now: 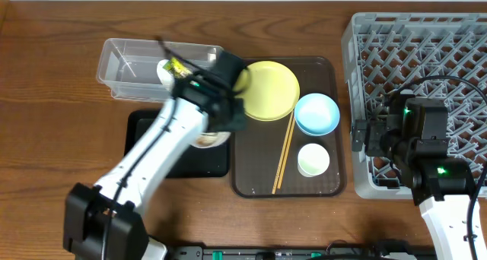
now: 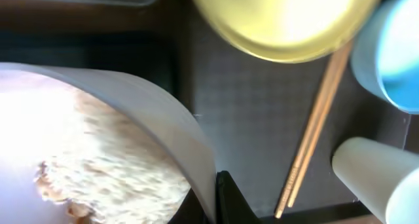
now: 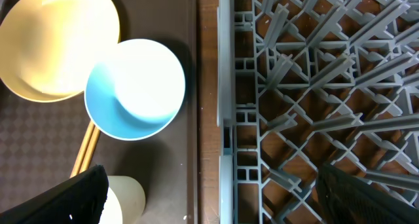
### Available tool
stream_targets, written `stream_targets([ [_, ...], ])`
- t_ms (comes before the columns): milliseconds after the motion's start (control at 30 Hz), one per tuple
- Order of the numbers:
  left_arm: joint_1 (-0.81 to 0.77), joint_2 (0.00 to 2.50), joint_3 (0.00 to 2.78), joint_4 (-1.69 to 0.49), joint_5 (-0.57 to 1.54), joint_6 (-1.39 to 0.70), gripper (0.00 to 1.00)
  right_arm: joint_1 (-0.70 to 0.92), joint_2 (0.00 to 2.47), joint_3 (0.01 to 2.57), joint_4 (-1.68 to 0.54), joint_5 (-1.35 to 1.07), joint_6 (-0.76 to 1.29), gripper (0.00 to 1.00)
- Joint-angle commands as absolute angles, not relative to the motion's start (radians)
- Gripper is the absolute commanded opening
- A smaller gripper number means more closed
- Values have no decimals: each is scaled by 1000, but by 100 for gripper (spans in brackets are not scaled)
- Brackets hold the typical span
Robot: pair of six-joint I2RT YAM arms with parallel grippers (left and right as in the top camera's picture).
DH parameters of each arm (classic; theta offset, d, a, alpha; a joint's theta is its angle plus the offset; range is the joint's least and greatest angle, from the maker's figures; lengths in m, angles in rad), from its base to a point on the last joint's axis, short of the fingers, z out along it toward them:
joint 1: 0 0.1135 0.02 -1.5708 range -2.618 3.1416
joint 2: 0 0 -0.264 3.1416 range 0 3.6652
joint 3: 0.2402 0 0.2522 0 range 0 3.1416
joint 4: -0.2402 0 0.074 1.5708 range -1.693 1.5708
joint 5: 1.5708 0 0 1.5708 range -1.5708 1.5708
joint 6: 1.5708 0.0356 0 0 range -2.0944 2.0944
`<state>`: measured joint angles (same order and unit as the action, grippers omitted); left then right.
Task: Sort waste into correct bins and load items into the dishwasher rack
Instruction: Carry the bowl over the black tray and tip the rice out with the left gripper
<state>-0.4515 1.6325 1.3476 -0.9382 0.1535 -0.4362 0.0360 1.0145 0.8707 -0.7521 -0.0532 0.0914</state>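
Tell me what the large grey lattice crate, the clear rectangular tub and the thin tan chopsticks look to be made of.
Large grey lattice crate: moulded plastic, matte; uniform grey ribs and grid. Clear rectangular tub: thin transparent plastic, glossy; the table shows through and its rim glints. Thin tan chopsticks: likely wood or bamboo, unvarnished-looking; pale tan, no shine.

Overhead: straight down from high above the brown serving tray [image 1: 255,176], whole table framed. Left wrist: very close over that tray's left edge, facing across toward the yellow plate [image 2: 288,21]. Right wrist: low over its right edge, straddling the grey rack [image 3: 226,54]. Overlap in all three: plate, blue bowl [image 1: 316,113], chopsticks [image 1: 284,155].
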Motion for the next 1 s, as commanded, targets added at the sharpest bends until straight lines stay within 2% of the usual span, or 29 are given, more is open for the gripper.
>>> stream_targets([
  [0, -355, 1620, 1327, -936, 328, -388, 6, 44, 1015, 895, -756, -60, 89, 99],
  [467, 35, 1630, 1034, -824, 1092, -5, 6, 44, 1015, 895, -756, -60, 89, 99],
  [733, 234, 1668, 937, -821, 1230, -10, 6, 44, 1015, 895, -756, -60, 89, 99],
  [833, 279, 1689, 930, -825, 1236, -91, 6, 44, 1015, 895, -756, -60, 89, 99],
  [967, 305, 1722, 930, -820, 1335, -90, 6, 44, 1015, 895, -756, -60, 89, 99],
])
